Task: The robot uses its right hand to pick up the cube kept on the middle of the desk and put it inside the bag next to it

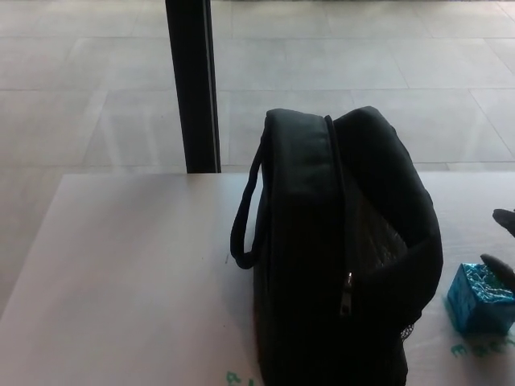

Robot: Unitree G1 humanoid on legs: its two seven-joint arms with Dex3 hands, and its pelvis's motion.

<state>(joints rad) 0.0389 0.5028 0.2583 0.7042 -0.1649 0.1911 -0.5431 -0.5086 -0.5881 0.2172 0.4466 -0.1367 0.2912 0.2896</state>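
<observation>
A: Two task things show, taken left to right from the bag (338,257). What stands left of it?

B: Bare desk (137,273), and beyond the desk's far edge a dark post (193,84) on the tiled floor (80,80). The bag's carry loop (245,213) hangs on its left face.

A: And the bag itself?

B: Black, upright, its zip (348,289) running down the near face. The top right part seems to gape, showing a paler lining. Nothing can be seen inside it; the inside is largely hidden.

A: Right of the bag?

B: The cube (481,299), shiny blue, rests on the desk just beside the bag's lower right corner. Two dark fingertips (499,269) of the right hand (505,241) enter at the picture's edge, one just above the cube. They are spread and hold nothing.

A: Which step, by your judgement?

B: The reach. Next, the hand likely must lower around the cube, close, lift it above the bag's rim and carry it leftward to the opening. The left hand is not visible.
</observation>
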